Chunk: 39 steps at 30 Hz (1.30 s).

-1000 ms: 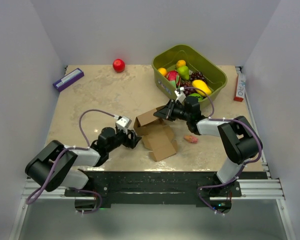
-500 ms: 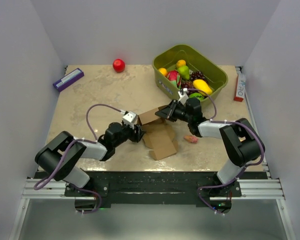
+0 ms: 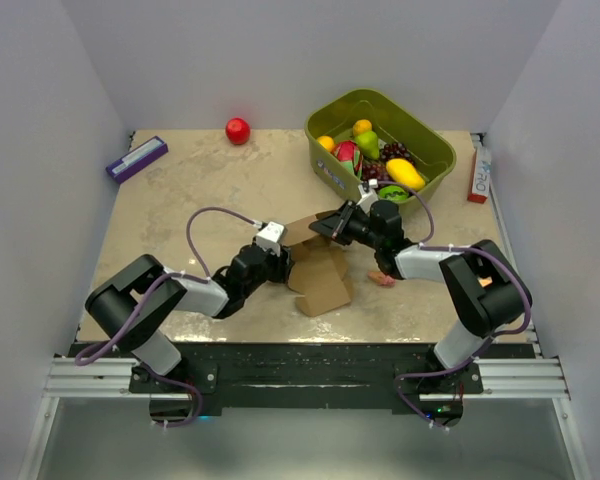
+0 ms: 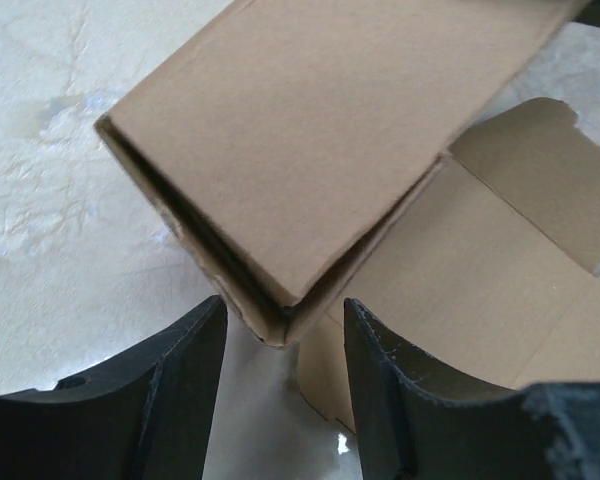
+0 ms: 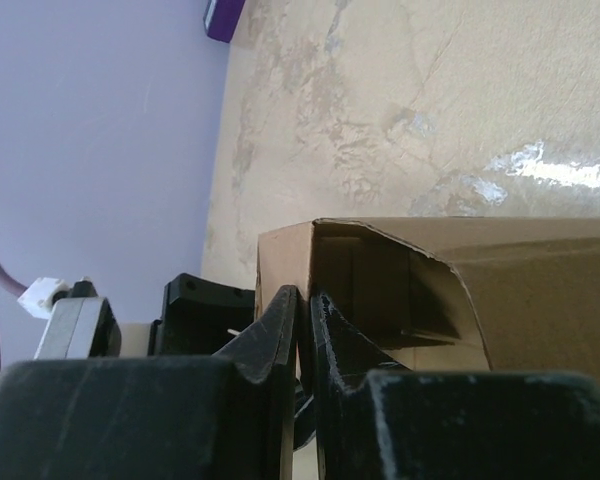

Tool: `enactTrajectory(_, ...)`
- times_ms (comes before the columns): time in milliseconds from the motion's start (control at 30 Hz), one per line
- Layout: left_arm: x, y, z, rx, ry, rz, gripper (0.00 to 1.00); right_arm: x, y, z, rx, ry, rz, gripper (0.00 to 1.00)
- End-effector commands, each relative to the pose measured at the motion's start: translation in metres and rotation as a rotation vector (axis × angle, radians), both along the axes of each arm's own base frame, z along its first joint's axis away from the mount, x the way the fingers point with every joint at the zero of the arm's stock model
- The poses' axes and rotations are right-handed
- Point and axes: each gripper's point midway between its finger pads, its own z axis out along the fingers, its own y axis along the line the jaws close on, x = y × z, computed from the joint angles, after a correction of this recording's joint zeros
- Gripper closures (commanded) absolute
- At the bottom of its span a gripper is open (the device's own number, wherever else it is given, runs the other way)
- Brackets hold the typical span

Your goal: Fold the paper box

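Top external view: both claws meet at the paper box [image 3: 318, 278], near the middle of the desk [image 3: 200, 200].

Nearest you, your left claw [image 3: 283, 263] points in from the left with its fingers partly apart. They straddle a folded corner of the box and show no sign of pressing it. The box is half-formed, with one panel flat on the desk toward you and other walls raised behind it. Your right claw [image 3: 323, 229] points in from the right and is pinched almost closed on the thin edge of a raised wall. A small pink item [image 3: 382, 278] lies just right of the box, beside the right forearm. Farther back stands the green bin [image 3: 440, 155], filled with fruit. A red apple [image 3: 238, 130] sits near the back edge, a purple-and-white flat box [image 3: 137, 158] lies at the back left, and a red-and-white slim box [image 3: 478, 172] lies along the right wall.
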Motion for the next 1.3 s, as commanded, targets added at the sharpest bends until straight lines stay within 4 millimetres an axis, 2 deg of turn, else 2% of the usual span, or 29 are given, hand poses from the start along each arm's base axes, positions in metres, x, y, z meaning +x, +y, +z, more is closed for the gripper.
enactTrajectory(0, 0.019, 0.005, 0.011, -0.027, -0.040, 0.126, 0.45, -0.011, -0.014, -0.032, 0.014, 0.202, -0.101, 1.00)
enactTrajectory(300, 0.025, 0.001, 0.030, 0.003, -0.176, 0.111, 0.60, -0.013, -0.013, -0.029, 0.054, 0.255, -0.120, 1.00)
enactTrajectory(467, 0.030, 0.005, 0.034, 0.013, -0.198, 0.141, 0.65, -0.013, -0.019, -0.036, 0.025, 0.264, -0.146, 1.00)
enactTrajectory(667, 0.034, 0.020, 0.031, 0.086, -0.224, 0.224, 0.79, -0.012, -0.021, -0.033, 0.037, 0.262, -0.171, 1.00)
enactTrajectory(733, 0.032, 0.022, 0.033, 0.116, -0.249, 0.254, 0.90, -0.011, -0.022, -0.031, 0.040, 0.261, -0.190, 1.00)
enactTrajectory(767, 0.033, 0.030, 0.032, 0.157, -0.268, 0.299, 0.92, -0.011, -0.022, -0.027, 0.043, 0.251, -0.192, 1.00)
enactTrajectory(833, 0.031, 0.028, 0.033, 0.172, -0.289, 0.310, 0.98, -0.010, -0.024, -0.025, 0.041, 0.248, -0.207, 1.00)
enactTrajectory(1267, 0.034, 0.056, 0.016, 0.264, -0.266, 0.470, 1.00, -0.010, -0.036, -0.024, 0.036, 0.247, -0.289, 1.00)
